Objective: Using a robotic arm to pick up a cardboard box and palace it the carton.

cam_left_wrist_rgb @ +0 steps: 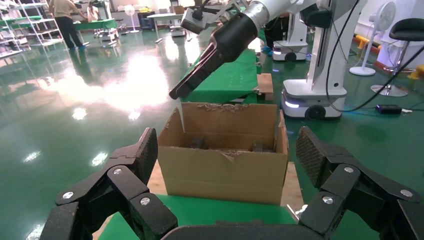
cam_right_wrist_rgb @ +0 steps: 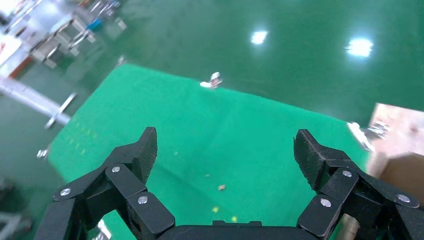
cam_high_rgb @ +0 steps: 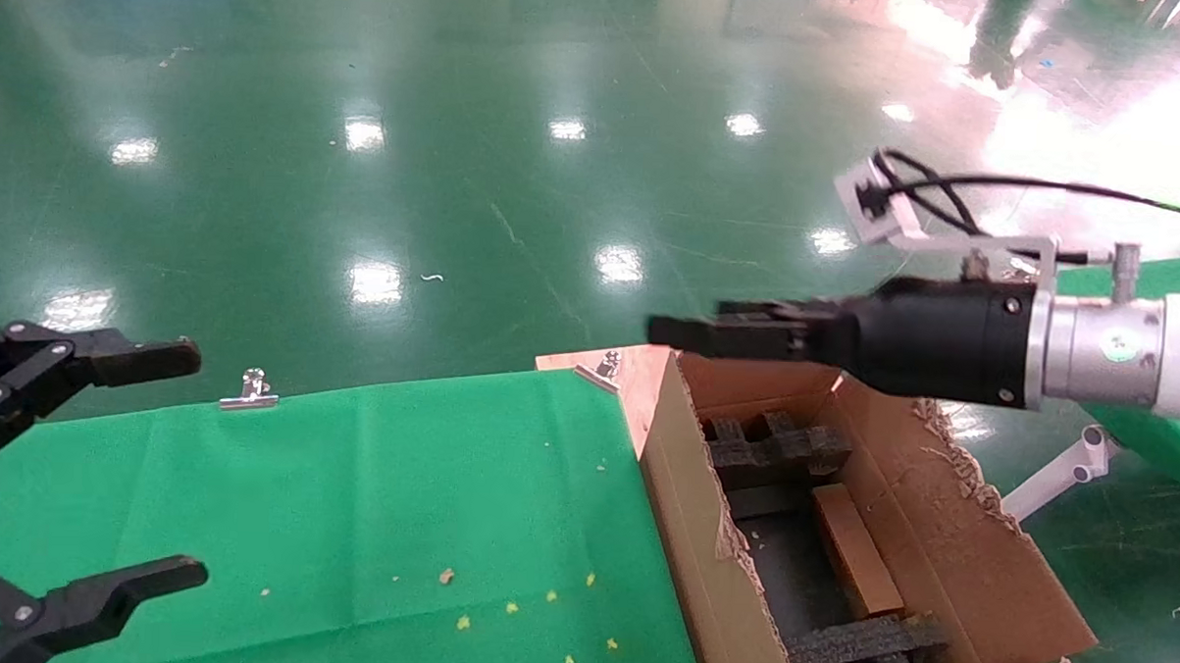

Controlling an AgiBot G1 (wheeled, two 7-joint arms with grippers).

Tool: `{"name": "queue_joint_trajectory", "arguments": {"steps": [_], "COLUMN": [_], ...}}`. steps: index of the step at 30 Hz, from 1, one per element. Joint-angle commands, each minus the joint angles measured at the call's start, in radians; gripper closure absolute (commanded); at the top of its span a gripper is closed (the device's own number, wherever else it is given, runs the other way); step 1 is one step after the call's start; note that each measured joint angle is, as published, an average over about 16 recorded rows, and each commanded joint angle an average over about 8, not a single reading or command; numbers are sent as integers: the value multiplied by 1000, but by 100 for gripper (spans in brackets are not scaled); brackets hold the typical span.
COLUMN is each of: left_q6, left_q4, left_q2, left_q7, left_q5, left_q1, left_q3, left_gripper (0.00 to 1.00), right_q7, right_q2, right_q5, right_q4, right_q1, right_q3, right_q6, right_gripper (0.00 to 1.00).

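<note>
Cardboard box [cam_high_rgb: 857, 550] lies in carton [cam_high_rgb: 975, 541]; right hand [cam_high_rgb: 683, 332] above, empty.

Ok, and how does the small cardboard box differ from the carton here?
The cardboard box is small, flat and closed; the carton is far larger and open on top, with its flaps torn off. The cardboard box has clean edges, while the carton's rims are torn and ragged. The cardboard box lies inside the carton, on its floor between the black foam blocks. Both are plain brown cardboard.
</note>
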Motion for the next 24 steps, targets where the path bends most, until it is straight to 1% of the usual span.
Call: {"name": "queue_joint_trajectory", "arguments": {"steps": [1, 24], "left_q6": [0, 0], "left_q4": [0, 0], "left_q2": [0, 0], "left_q7": [0, 0], "left_q5": [0, 0], "left_q1": [0, 0], "left_q3": [0, 0], "left_gripper": [0, 0], "right_q7": [-16, -292], "right_q2": [-7, -146], "right_q5": [-2, -43], "right_q4": [0, -20], "right_q1": [-24, -445], "right_q3": [38, 699], "right_q6": [-19, -350], "right_gripper": [0, 0]}}
